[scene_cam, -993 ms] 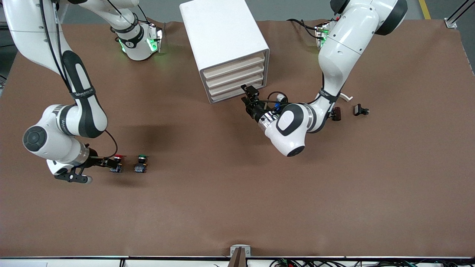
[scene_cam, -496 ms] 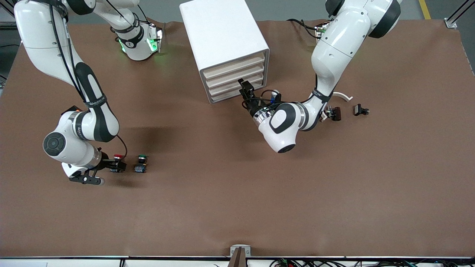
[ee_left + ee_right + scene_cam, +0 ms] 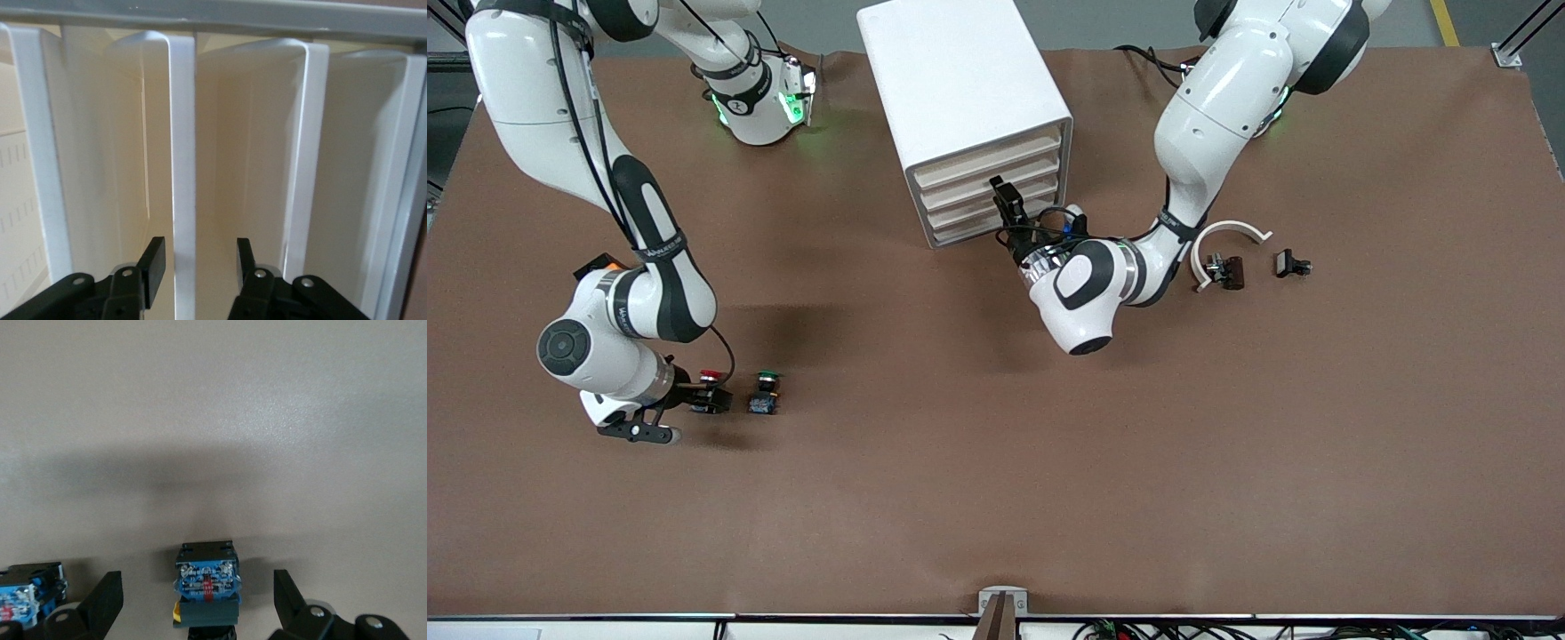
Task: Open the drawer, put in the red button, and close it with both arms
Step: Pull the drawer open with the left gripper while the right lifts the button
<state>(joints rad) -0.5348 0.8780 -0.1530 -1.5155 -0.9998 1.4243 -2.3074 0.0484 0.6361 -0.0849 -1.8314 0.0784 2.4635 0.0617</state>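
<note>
Brown table: right hand (image 3: 710,400) spread around red button (image 3: 710,380); left hand (image 3: 1009,203) spread at cabinet (image 3: 969,116).

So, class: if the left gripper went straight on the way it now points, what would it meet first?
The left gripper, open, points at the cabinet's drawer fronts. A white front edge stands between its fingers, so it would likely meet that edge first. Which drawer it belongs to, and the gap left, are unclear.
</note>
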